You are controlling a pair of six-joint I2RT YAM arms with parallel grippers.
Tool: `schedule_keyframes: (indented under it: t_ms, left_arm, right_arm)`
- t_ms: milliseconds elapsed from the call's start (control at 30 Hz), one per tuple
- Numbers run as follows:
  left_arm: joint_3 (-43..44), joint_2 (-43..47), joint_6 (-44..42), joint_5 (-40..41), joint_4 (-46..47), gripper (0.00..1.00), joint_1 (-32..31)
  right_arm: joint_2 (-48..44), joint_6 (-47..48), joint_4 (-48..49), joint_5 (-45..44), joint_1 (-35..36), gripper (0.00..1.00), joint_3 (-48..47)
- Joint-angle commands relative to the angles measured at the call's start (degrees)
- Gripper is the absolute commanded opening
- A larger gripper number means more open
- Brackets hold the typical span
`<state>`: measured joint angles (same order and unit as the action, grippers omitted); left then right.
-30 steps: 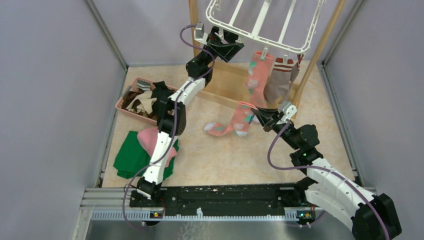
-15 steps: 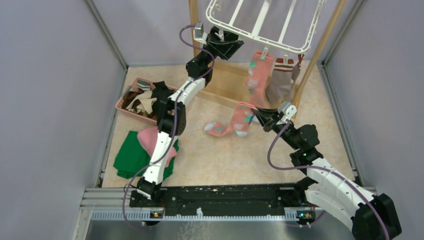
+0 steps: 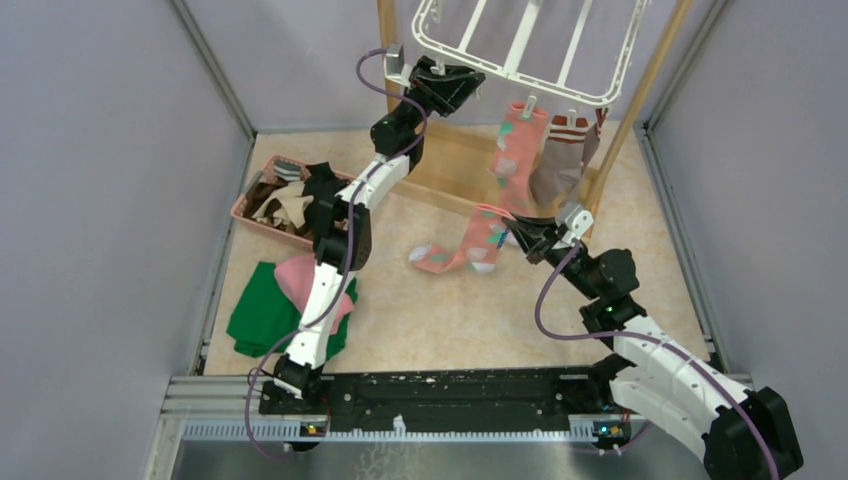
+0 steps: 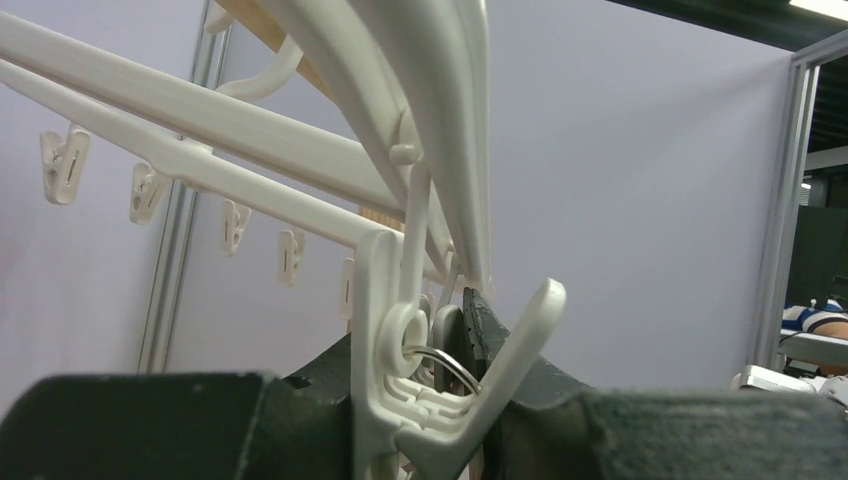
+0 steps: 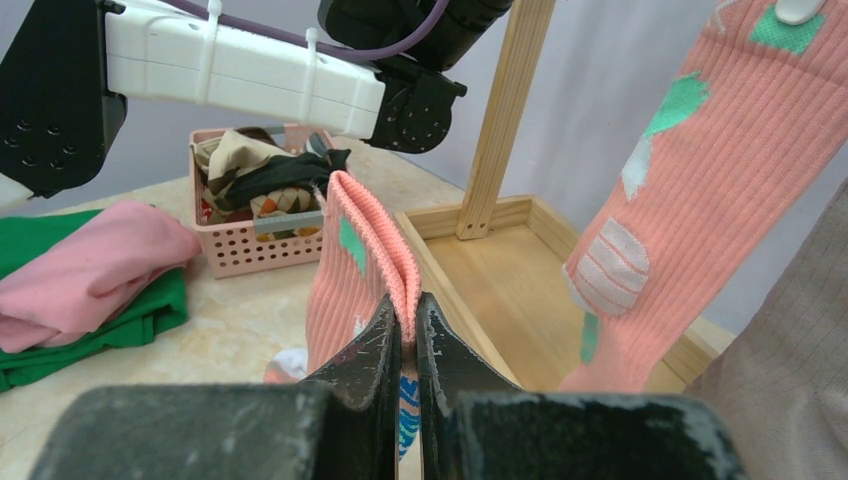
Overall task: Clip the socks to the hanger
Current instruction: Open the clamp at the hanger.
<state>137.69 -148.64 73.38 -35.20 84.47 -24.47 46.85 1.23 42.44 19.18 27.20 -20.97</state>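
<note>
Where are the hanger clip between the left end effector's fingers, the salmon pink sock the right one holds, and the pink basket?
hanger clip [image 4: 415, 405], left wrist view, hinge base.
salmon pink sock [image 5: 352, 265], right wrist view, ribbed fold.
pink basket [image 5: 250, 250], right wrist view, front wall.

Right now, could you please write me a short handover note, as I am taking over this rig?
Left end effector: raised at the hanger rim, closed on a clip.
Right end effector: shut on the cuff of the loose pink sock; its toe lies on the table.
Done: the hung pink sock and the grey-brown sock are clipped.
Left: probably bring the held cuff to that clip, then the socks in the basket.
</note>
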Motion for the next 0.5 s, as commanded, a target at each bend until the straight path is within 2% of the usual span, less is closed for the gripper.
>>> schedule_keyframes:
  t_ms: [0,200,300,467]
  left_arm:
    - [-0.62,4.87,0.7,1.0,18.25,0.1,0.23]
    - [-1.55,5.26,1.35,1.32,18.27,0.09,0.23]
    - [-2.35,5.35,1.79,1.83,18.27,0.08,0.23]
    - [-2.6,5.29,2.15,2.1,18.25,0.08,0.21]
  right_arm:
    - [-0.88,-0.8,1.8,-0.07,-0.08,0.0,-0.28]
    - [0.45,0.47,-1.81,-6.07,-0.11,0.0,-4.68]
    - [4.1,0.59,-5.02,-8.64,-0.11,0.0,-10.25]
    - [11.18,-0.77,-4.9,-9.68,-0.05,0.0,-17.69]
